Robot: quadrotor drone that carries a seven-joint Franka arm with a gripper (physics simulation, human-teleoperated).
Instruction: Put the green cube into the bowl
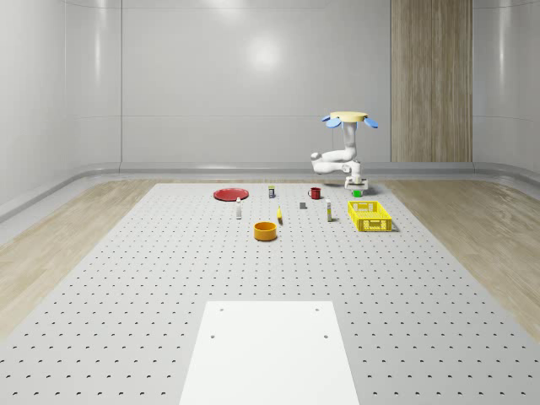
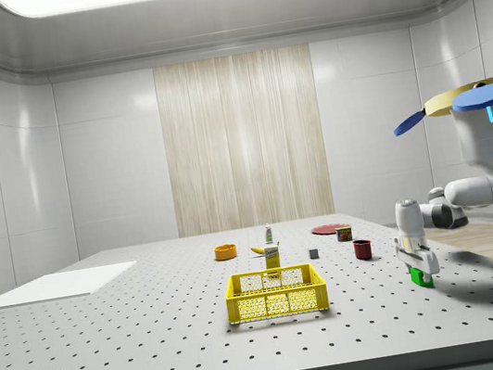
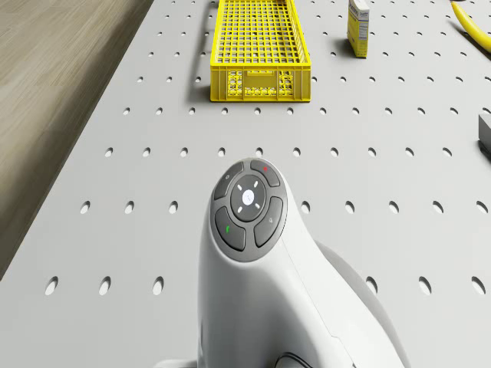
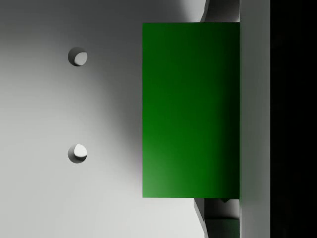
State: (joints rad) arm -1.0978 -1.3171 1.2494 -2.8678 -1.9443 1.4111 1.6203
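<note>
Seen from above, the drone (image 1: 348,119) hovers over the far right part of the perforated grey table (image 1: 126,278), its white jointed arm (image 1: 336,157) bent down to the gripper (image 1: 357,191), which sits at the green cube (image 1: 358,193) just beyond a yellow mesh basket (image 1: 369,216). The orange round bowl (image 1: 266,230) stands well apart, toward the whole-scene view's left, with a flat red plate (image 1: 229,194), a red mug (image 1: 315,193) and a smooth white sheet (image 1: 270,354) also on the table.

From the side, the gripper (image 2: 419,272) reaches the tabletop with the cube (image 2: 421,277) between its tips, to the side view's right of the basket (image 2: 276,293); the bowl (image 2: 225,252) lies far behind.

The drone's own camera looks past the glossy white arm (image 3: 261,268) with its round button pad to the basket (image 3: 261,54), a small carton (image 3: 358,27) and a curved yellow banana (image 3: 474,23).

At the wrist, the matte cube (image 4: 190,109) rests on the holed table (image 4: 59,109), one face against a dark finger (image 4: 255,119). Whether the fingers are clamped on the cube cannot be told.
</note>
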